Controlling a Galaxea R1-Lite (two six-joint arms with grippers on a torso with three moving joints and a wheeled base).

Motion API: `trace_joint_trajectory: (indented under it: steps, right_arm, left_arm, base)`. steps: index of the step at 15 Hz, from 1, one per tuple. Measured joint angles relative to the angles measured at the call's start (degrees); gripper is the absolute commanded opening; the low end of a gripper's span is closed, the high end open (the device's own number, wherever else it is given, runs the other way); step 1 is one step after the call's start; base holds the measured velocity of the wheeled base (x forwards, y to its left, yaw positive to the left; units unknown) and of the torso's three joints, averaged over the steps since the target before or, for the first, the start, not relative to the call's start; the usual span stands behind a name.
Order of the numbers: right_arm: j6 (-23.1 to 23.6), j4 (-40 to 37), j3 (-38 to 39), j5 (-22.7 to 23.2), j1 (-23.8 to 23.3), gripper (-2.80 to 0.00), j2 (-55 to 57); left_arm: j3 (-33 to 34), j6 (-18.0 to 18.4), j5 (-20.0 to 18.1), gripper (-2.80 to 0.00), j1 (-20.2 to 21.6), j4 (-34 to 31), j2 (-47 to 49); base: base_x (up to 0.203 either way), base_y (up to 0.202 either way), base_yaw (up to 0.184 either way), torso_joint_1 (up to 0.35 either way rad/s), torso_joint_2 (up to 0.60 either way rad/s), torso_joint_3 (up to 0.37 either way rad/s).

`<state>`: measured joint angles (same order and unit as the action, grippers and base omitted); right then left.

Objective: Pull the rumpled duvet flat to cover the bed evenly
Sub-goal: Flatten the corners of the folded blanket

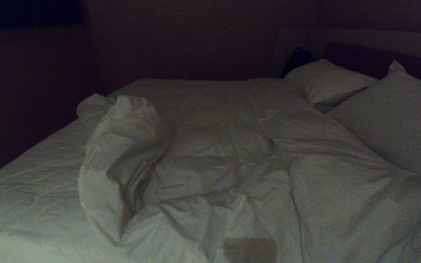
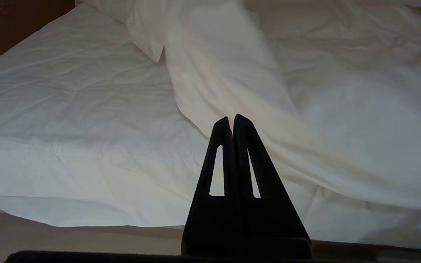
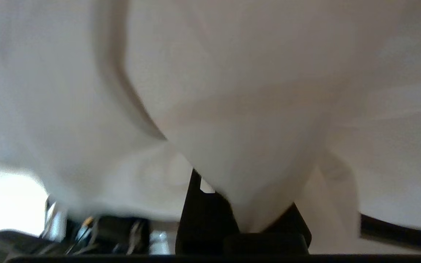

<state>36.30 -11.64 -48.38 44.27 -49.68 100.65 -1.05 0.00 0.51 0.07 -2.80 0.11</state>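
While the duvet [image 1: 210,153] lies bunched across the bed [image 1: 24,175], with one long roll heaped up and bare sheet [image 2: 68,120] exposed beside it, coverage is plainly uneven. The right hand [image 3: 239,215] is clamped on a fold of duvet, the cloth draping over its fingers and hiding most of them; that grip, I judge, is there to drag the cover outward. The left hand [image 2: 232,120] hangs pressed together and holding nothing, with the duvet's edge just ahead of it and the sheet to one side. Two pillows [image 1: 327,82] sit well beyond the heap.
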Motion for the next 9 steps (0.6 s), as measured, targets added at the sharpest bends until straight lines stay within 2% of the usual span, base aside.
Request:
trace_joint_trajectory:
  steps: [4,9]
  right_arm:
    - [-0.38,-13.6,-13.63,-2.3,-4.6,-2.8,-2.2]
    - [-0.22,-33.33,-15.4,-8.09,-5.75,-2.8,-1.24]
  left_arm:
    - [0.0,0.0,0.01,-2.8,0.0,0.02,0.0]
    - [0.0,0.0,0.0,-2.8,0.0,0.0,0.0]
  base:
    - [0.0,0.0,0.0,0.0,0.0,0.0]
    - [0.0,0.0,0.0,0.0,0.0,0.0]
